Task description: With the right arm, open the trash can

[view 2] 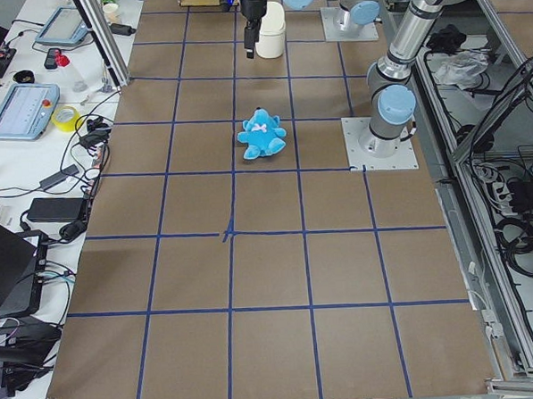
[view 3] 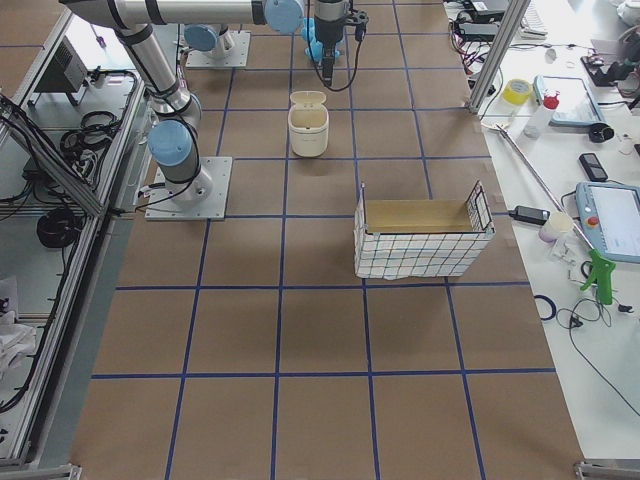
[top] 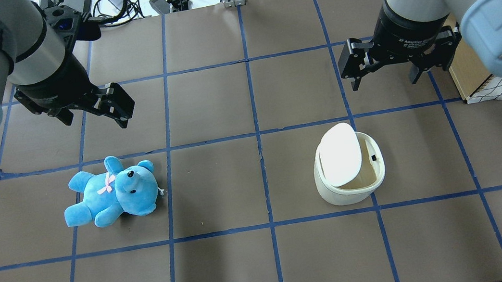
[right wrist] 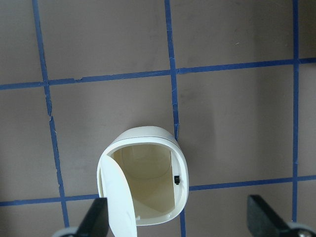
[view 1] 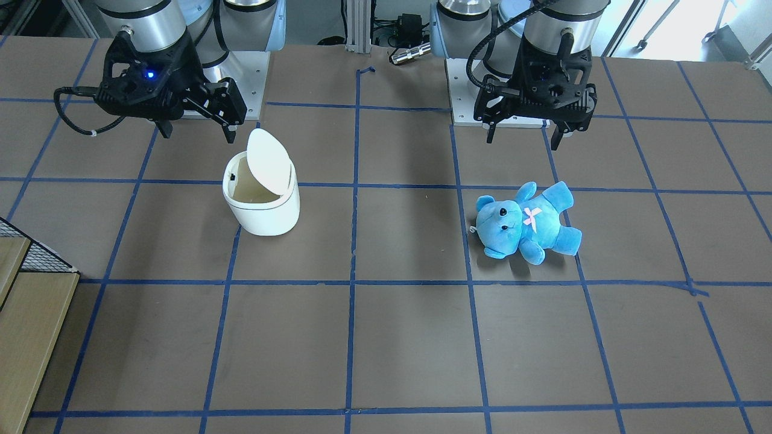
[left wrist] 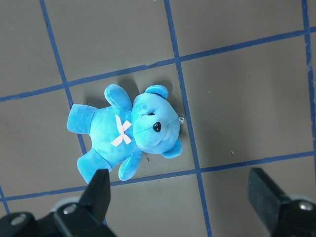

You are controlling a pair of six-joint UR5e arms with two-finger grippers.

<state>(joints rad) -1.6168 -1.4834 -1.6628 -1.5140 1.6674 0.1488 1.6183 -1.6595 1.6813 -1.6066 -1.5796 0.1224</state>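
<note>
The white trash can [view 1: 265, 217] stands upright with its flat lid [view 1: 268, 161] flipped up, so the empty inside shows. It also shows in the overhead view [top: 335, 193] and in the right wrist view [right wrist: 148, 133]. My right gripper [view 1: 196, 129], with the blue light, hangs open and empty above the table on the robot's side of the can, not touching it. It also shows in the overhead view [top: 384, 80]. My left gripper [view 1: 522, 140] is open and empty above the table, on the robot's side of the blue teddy bear [view 1: 528, 223].
The teddy bear [top: 110, 193] lies on its back on the robot's left half of the table. A wire basket with a cardboard liner [view 3: 420, 240] stands at the table's right end, beyond the can. Blue tape lines grid the brown tabletop.
</note>
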